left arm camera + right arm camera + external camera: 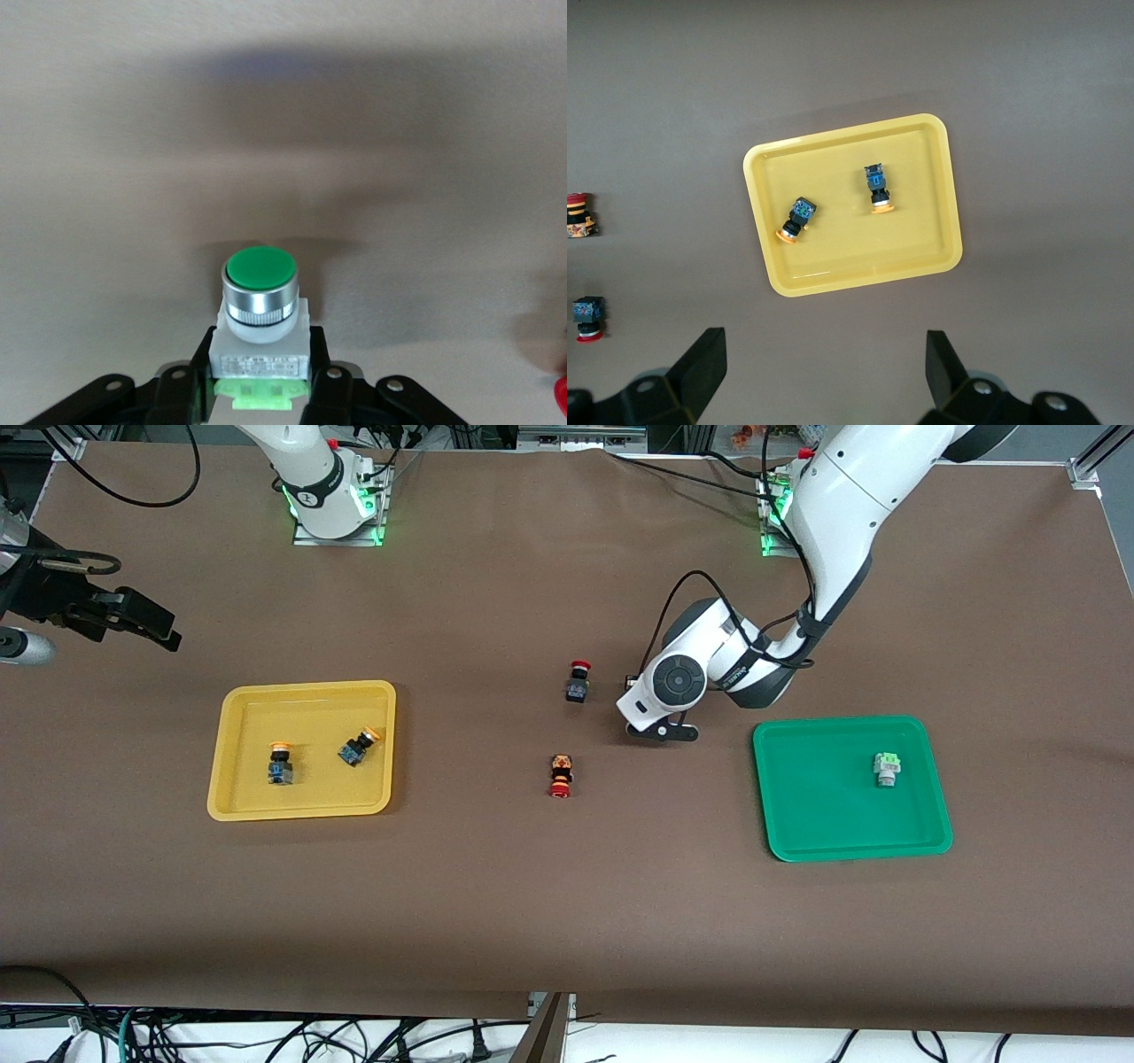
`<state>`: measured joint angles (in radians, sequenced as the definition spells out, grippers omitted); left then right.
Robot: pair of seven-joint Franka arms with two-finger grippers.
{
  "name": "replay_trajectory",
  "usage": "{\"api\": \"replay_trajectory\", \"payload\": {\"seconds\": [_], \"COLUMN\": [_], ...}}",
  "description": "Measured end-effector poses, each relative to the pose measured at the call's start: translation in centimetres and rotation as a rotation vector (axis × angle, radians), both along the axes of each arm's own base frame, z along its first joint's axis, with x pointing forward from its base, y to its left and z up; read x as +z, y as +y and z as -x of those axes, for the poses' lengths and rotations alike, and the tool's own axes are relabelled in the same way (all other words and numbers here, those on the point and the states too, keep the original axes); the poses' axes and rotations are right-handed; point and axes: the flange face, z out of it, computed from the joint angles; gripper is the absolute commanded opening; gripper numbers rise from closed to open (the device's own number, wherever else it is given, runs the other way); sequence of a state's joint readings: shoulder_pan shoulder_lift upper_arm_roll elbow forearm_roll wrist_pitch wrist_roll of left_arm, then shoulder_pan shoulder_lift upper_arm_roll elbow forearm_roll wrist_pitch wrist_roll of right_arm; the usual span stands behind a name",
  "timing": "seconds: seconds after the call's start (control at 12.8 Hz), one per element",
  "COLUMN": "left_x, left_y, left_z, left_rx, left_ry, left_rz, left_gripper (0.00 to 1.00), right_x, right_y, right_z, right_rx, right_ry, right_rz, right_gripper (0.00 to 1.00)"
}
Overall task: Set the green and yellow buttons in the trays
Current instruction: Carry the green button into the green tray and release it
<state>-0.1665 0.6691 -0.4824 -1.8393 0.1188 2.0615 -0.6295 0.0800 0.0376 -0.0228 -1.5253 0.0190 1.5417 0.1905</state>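
- Already, at the right arm's end of the table, the yellow tray (301, 749) held both yellow-capped buttons (280, 763), (359, 746), lying apart from each other on their sides.
- Above that end the right gripper (824, 372) waited with its fingers (700, 363) spread wide and nothing between them; in its wrist view the tray lay well clear of the fingertips.
- Mid-table, two red-capped switches (578, 681), (561, 775) lay loose, neither inside any fingers.
- Beside them the left gripper (259, 390) sat low over the table, its fingers (182, 390) closed against the white body of a green button (259, 305), the green cap jutting out past the fingertips.
- This button looked light, rigid and smooth; the flat sides of its square body seemed the safest hold, since the round metal collar would likely slip.
- At the left arm's end, the green tray (824, 815) already held the other green button (887, 768).
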Motion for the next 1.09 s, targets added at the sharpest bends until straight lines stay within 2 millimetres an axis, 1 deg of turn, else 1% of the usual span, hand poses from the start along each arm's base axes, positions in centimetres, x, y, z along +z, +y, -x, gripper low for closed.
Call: {"api": "replay_trajectory", "payload": {"seconds": [0.08, 0.16, 0.23, 0.31, 0.39, 0.47, 0.55, 0.62, 0.7, 0.78, 0.86, 0.94, 1.01, 1.09], "left_x": [1.1, 2.6, 3.9, 4.6, 4.5, 4.0, 3.2, 2.2, 1.2, 0.0, -0.9, -0.8, -0.7, -0.7], "left_y": [0.5, 1.6, 3.7, 7.3, 12.3, 18.0, 23.4, 27.3, 29.7, 31.0, 31.5, 31.5, 31.0, 30.7], "left_z": [-1.1, -2.8, -4.9, -7.2, -9.6, -11.4, -12.7, -13.2, -13.5, -13.5, -13.4, -13.5, -13.5, -13.4], "left_rx": [0.006, 0.009, 0.009, 0.016, 0.027, 0.032, 0.031, 0.028, 0.03, 0.038, 0.045, 0.045, 0.039, 0.035], "left_ry": [0.006, 0.01, 0.007, 0.003, 0.002, 0.001, -0.008, -0.015, -0.028, -0.037, -0.039, -0.04, -0.042, -0.041], "left_rz": [-0.012, -0.016, -0.007, 0.013, 0.042, 0.072, 0.088, 0.085, 0.077, 0.078, 0.083, 0.084, 0.087, 0.089], "left_gripper": [0.0, 0.0, 0.0, 0.0, 0.0, 0.0, 0.0, 0.0, 0.0, 0.0, 0.0, 0.0, 0.02, 0.93], "right_x": [0.0, 0.0, 0.0, 0.0, 0.0, 0.0, 0.0, -0.1, -0.1, -0.1, -0.1, -0.1, -0.1, -0.1], "right_y": [0.0, 0.0, 0.0, 0.0, 0.1, 0.1, 0.1, 0.1, 0.1, 0.1, 0.1, 0.1, 0.1, 0.1], "right_z": [0.0, 0.0, 0.0, 0.0, 0.0, 0.0, 0.0, 0.0, 0.0, 0.0, 0.0, 0.0, 0.0, 0.0], "right_rx": [0.0, 0.0, 0.001, 0.001, 0.001, 0.001, 0.001, 0.001, 0.001, 0.001, 0.001, 0.001, 0.001, 0.001], "right_ry": [0.0, 0.0, 0.0, 0.0, 0.0, 0.001, 0.001, 0.001, 0.001, 0.001, 0.001, 0.001, 0.001, 0.001], "right_rz": [0.0, 0.0, 0.0, 0.0, 0.0, 0.0, 0.0, 0.0, 0.0, 0.0, 0.0, 0.0, 0.0, 0.0], "right_gripper": [0.99, 0.99, 0.99, 0.99, 0.99, 0.99, 0.99, 0.99, 0.99, 0.99, 0.99, 0.99, 0.99, 0.99]}}
